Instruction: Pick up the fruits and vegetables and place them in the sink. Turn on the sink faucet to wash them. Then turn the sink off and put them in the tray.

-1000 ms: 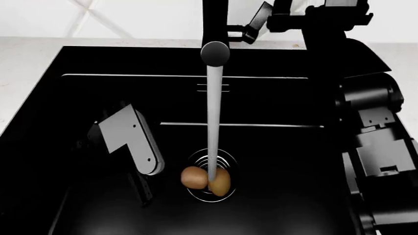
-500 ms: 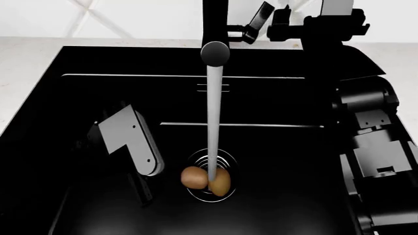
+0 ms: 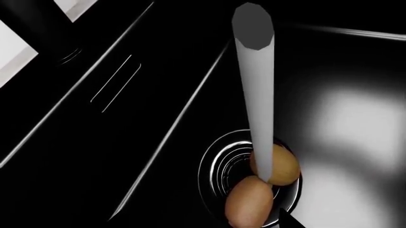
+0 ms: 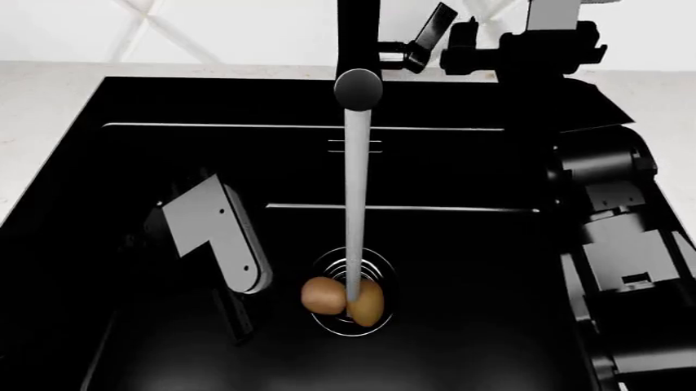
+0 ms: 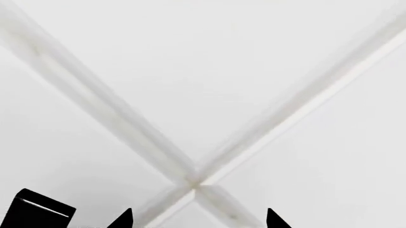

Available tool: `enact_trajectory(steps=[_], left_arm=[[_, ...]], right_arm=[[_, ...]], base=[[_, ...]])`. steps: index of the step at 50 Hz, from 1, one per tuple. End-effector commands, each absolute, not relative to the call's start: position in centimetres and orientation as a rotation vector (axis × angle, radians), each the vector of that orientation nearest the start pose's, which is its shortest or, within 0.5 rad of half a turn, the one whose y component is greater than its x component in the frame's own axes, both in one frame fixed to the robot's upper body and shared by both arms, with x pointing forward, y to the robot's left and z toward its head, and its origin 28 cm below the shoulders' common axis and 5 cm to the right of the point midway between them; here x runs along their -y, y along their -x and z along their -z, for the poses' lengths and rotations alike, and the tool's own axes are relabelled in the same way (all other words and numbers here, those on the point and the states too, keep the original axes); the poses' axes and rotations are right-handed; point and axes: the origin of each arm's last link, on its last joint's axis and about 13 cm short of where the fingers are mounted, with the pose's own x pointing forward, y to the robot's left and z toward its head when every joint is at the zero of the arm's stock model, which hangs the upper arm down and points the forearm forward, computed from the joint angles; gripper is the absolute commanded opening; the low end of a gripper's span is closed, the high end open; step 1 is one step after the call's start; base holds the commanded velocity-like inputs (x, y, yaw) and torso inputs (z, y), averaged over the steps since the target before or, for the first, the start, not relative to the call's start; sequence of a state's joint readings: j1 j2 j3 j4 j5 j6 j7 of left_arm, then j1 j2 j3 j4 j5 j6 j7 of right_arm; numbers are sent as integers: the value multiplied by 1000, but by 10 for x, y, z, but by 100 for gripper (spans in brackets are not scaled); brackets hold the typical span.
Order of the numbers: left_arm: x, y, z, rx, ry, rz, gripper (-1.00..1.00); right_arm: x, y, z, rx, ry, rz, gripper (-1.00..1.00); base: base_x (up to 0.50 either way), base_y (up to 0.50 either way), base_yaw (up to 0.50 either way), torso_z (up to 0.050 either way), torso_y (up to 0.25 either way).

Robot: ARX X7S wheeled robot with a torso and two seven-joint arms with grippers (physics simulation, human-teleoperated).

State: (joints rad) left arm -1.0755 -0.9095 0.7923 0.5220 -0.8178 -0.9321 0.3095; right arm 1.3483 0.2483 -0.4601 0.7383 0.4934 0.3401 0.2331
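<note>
Water runs in a pale stream point(image 4: 354, 204) from the sink faucet point(image 4: 358, 37) onto the drain of the black sink point(image 4: 130, 106). On the drain the orange-tan piece point(image 4: 319, 295) point(image 3: 250, 203) and the olive kiwi point(image 4: 369, 303) point(image 3: 282, 165) lie touching. My left gripper point(image 4: 233, 314) hangs low in the basin just left of them. It is open and empty; one fingertip point(image 3: 288, 222) shows, the other is lost against the black. My right gripper point(image 4: 433, 31) point(image 5: 198, 219) is open beside the faucet's side lever point(image 4: 397, 57), holding nothing. The tray is out of view.
White marble-like counter point(image 4: 44, 90) borders the sink at the left and back. A white tiled wall point(image 5: 203, 95) fills the right wrist view, with a black edge point(image 5: 38, 211) at one corner. My right arm's links point(image 4: 620, 244) stand along the sink's right side.
My right arm's wrist has shifted a little left toward the faucet. The water keeps running, and the two pieces and my left arm have not moved.
</note>
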Motion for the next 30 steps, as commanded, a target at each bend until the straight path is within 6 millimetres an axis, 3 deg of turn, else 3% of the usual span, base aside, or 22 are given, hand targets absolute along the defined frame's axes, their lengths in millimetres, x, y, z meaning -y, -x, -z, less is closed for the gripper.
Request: enact_trajectory(steps=[1,11,30], left_arm=[[-266,-258,-241,-227,-652,876,100],[-267,-257,-241,-220,-644,880,100],[-266,-256,-241,-221,-649,882,100]], right_arm=[[123,-423,-281,170,45,39,100],[121,-426,-283,163,48,30,100],[106,-422,-294,226,44,-218,100]], base=[[0,0,0,0,0],[0,0,0,0,0],[0,0,0,0,0]])
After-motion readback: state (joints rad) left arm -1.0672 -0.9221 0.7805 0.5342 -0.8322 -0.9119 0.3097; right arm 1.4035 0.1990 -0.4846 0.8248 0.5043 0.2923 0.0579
